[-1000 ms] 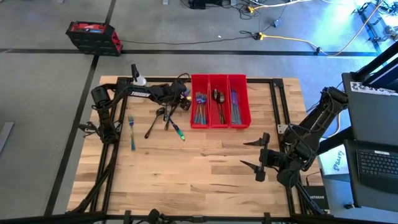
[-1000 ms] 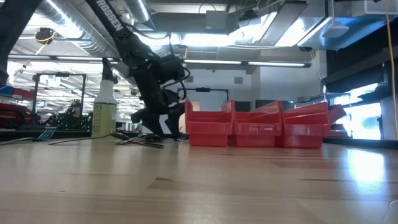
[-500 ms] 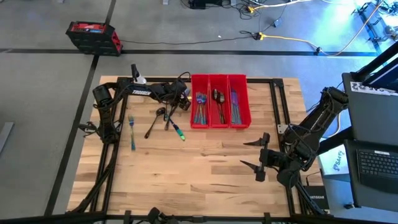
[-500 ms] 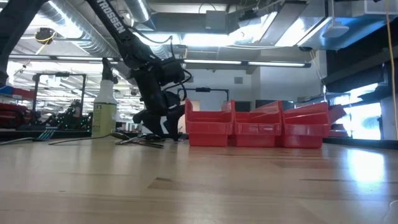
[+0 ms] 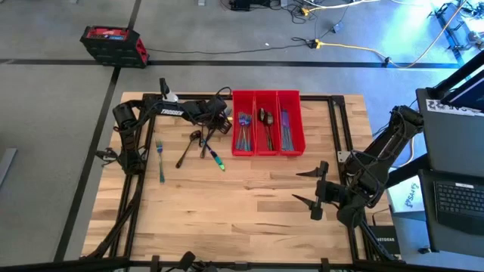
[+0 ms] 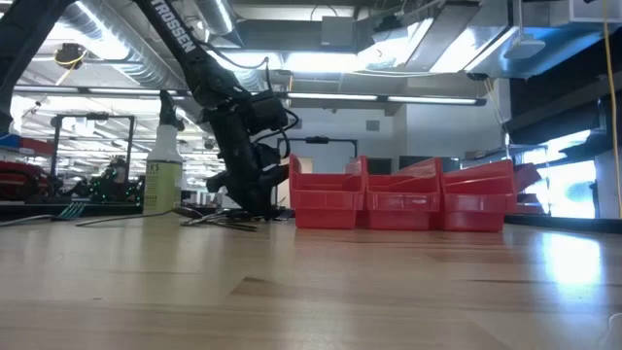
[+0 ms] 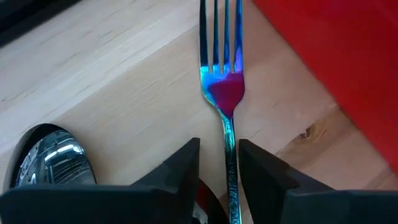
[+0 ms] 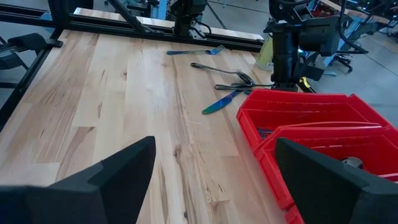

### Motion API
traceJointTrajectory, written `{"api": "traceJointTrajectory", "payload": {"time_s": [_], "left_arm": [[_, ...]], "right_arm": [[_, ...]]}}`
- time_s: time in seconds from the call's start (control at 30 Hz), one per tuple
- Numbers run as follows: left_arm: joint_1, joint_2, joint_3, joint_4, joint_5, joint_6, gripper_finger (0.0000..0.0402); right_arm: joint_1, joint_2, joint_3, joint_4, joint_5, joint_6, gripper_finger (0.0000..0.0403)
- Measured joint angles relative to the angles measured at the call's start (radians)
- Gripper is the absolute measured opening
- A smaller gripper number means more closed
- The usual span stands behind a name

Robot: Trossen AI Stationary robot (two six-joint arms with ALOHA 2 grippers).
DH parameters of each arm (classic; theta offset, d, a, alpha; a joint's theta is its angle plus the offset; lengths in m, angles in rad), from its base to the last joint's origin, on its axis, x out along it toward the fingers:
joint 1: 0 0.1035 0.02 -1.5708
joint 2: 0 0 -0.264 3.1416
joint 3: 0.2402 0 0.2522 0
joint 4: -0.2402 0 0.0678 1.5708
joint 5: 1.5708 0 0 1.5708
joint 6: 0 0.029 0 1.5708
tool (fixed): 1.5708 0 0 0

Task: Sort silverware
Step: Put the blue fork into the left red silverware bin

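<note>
1. Fork (image 7: 222,87) in left wrist view: tine tips cut off by pic edge, handle visible betw. fingers (image 7: 180,168) of left hand (image 7: 219,168), its end cut off too.
2. Spoon (image 7: 50,163): only bowl shows, rest cut off.
3. High view: silverware in red bins (image 5: 267,148) clear enough to tell apart.

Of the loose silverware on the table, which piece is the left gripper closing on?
The iridescent fork beside the red bins, its handle between the left gripper fingers; the other pieces lie untouched, farther from the bins.

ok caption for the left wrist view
Left gripper fingers closing around the handle of an iridescent fork lying beside a red bin.
</note>
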Motion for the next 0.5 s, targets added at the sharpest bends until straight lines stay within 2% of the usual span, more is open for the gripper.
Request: {"api": "traceJointTrajectory", "payload": {"time_s": [0.3, 0.5], "left_arm": [[-0.024, 0.001, -0.001, 0.007, -0.043, 0.019, 0.0087], [-0.037, 0.001, 0.017, -0.008, -0.058, -0.005, 0.0045]], "right_arm": [[0.0, 0.0, 0.0, 0.0, 0.001, 0.0, 0.0314], [0.0, 0.0, 0.0, 0.0, 0.003, 0.0, 0.0314]]}}
